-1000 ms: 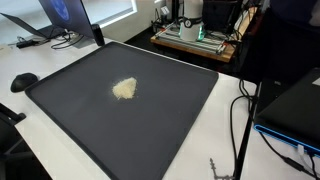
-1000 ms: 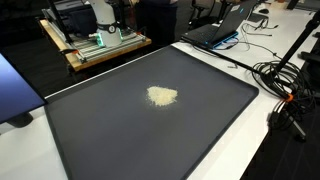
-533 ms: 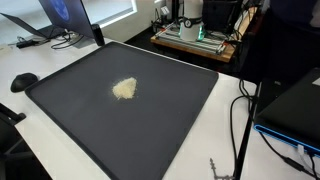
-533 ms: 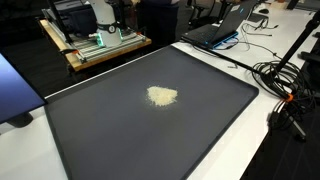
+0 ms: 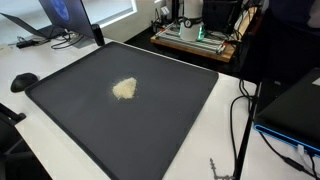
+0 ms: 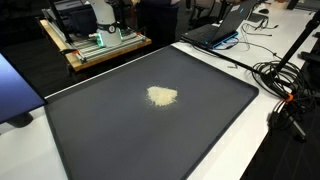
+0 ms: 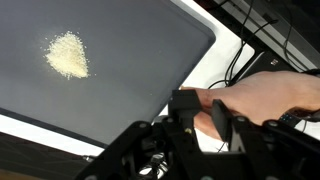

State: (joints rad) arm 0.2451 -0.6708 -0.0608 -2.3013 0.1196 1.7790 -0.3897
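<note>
Claw: gripper point(image 7: 203, 112) jaws partway in, hand point(image 7: 268, 98) at them; grip cannot be told
Around: pile point(image 7: 66, 55) on mat point(image 7: 140, 50) at 10 o'clock; cables point(image 7: 262, 40) at 1
Change: pile, mat unmoved

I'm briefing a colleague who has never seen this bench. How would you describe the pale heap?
Look for the large dark rectangular mat covering most of the white table. Near its middle lies a small pale yellowish heap of powdery-looking material. It is the only light thing on the mat; the black cables lie off it, on the table.
</note>
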